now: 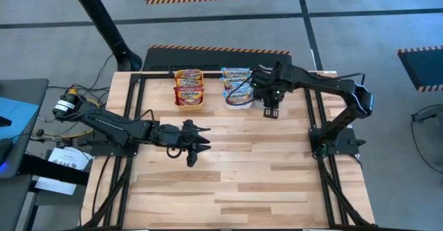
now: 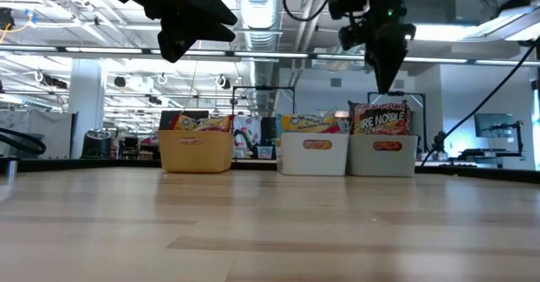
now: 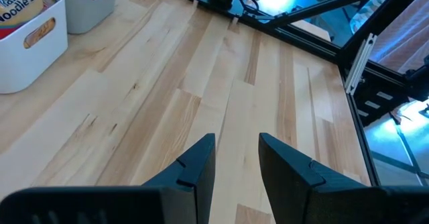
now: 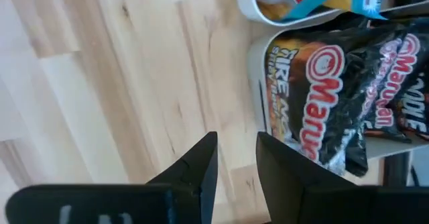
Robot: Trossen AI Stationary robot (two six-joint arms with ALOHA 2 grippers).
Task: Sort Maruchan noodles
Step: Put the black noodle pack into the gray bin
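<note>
The Maruchan noodles stand upright in three bins along the table's far edge. Mostly red packets (image 1: 188, 86) fill the orange bin (image 2: 196, 152). Light blue packets (image 1: 235, 79) fill the white bin (image 2: 314, 154). Dark maroon packets (image 4: 342, 93) fill the grey bin (image 2: 384, 154), which my right arm mostly hides in the high view. My right gripper (image 1: 270, 112) hangs above the table just in front of the grey bin, narrowly open and empty (image 4: 236, 143). My left gripper (image 1: 196, 148) hovers over the table's middle, left of centre, narrowly open and empty (image 3: 236, 147).
Bare wooden table top (image 1: 263, 176) stretches from the bins to the near edge. A black frame rail (image 1: 315, 113) runs along the right side and another (image 1: 128, 113) along the left. In the left wrist view the white bin (image 3: 30, 56) and the grey bin (image 3: 87, 9) show.
</note>
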